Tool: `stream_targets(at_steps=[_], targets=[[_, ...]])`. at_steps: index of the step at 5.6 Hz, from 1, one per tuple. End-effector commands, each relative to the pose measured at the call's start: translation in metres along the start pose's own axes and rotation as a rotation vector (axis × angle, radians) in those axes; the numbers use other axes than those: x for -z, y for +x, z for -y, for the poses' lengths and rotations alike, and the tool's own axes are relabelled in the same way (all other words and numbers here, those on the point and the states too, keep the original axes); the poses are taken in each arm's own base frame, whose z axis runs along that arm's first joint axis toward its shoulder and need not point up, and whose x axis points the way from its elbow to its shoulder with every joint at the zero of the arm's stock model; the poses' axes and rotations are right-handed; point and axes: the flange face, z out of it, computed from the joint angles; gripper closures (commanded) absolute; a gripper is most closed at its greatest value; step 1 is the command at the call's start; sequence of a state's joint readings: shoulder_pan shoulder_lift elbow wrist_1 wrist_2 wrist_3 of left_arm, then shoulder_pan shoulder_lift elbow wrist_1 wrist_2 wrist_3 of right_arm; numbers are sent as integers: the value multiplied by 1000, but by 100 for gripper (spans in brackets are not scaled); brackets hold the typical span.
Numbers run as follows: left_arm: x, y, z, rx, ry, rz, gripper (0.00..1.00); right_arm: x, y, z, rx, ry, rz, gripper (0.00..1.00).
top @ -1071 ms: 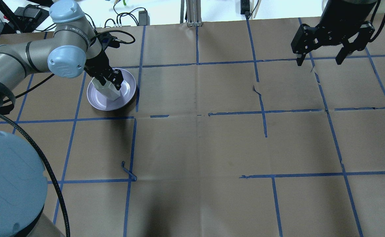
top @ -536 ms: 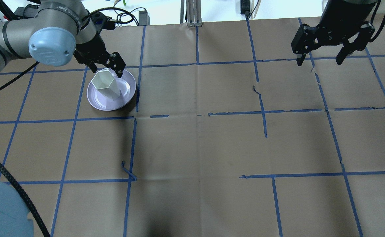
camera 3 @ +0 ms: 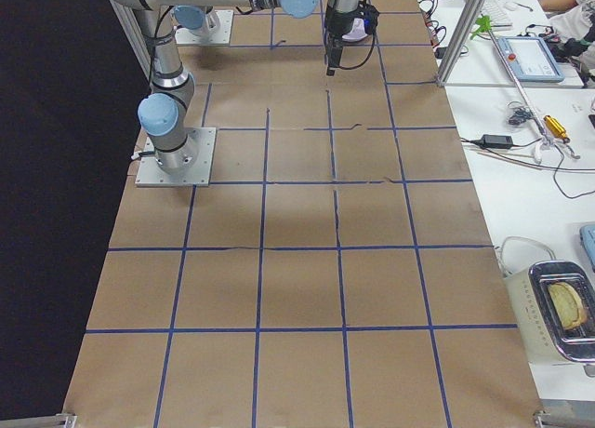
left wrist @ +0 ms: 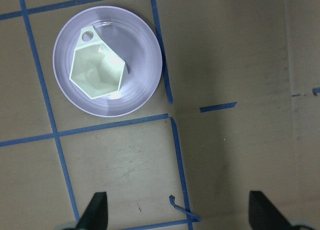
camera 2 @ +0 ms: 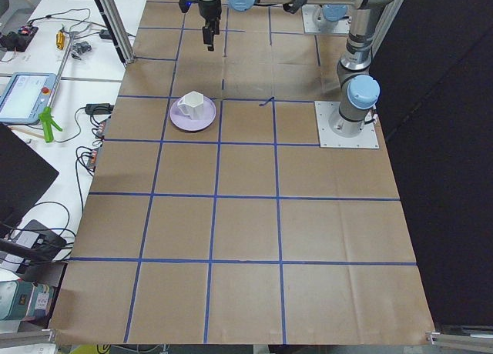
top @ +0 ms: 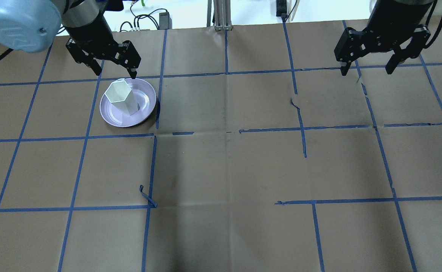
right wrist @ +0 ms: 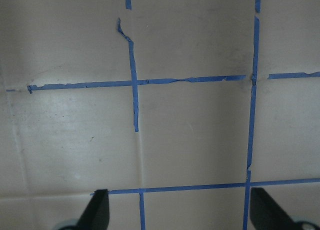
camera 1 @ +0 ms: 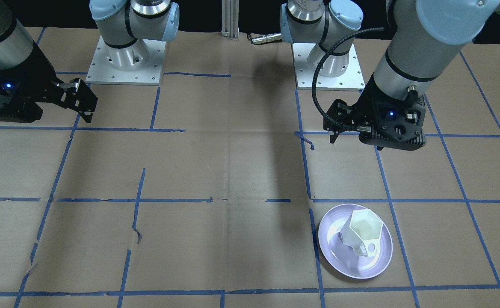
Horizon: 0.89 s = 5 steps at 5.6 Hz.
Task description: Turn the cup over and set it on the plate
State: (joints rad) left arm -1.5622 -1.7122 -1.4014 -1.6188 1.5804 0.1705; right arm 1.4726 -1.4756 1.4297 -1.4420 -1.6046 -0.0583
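Left gripper (top: 113, 71): jaws spread wide, nothing held, hanging above the table. Cup (top: 121, 97): upright, mouth up, long axis vertical, standing on the plate (top: 109, 118), near, at 11 o'clock from that gripper seen from behind the robot. Right gripper (top: 366, 70): spread, empty, well apart at 3 o'clock

Table (top: 243, 170): was covered in brown paper, gridded with blue tape (left wrist: 115, 124).
Side bench (camera 3: 521, 214): white, held loose cables (camera 3: 491, 141).
Backdrop (camera 3: 46, 214): was black, possibly a curtain.
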Motion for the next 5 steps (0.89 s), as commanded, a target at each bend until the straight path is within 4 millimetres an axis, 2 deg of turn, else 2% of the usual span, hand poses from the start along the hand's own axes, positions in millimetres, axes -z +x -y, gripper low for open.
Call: stream_targets(at_steps=[1, 2, 5], targets=[[19, 6, -27, 62, 20, -1, 2, 0, 0, 0, 0, 0, 0, 0], [13, 8, -33, 82, 6, -12, 2, 0, 0, 0, 0, 0, 0, 0], [13, 4, -32, 102, 37, -13, 2, 0, 0, 0, 0, 0, 0, 0]])
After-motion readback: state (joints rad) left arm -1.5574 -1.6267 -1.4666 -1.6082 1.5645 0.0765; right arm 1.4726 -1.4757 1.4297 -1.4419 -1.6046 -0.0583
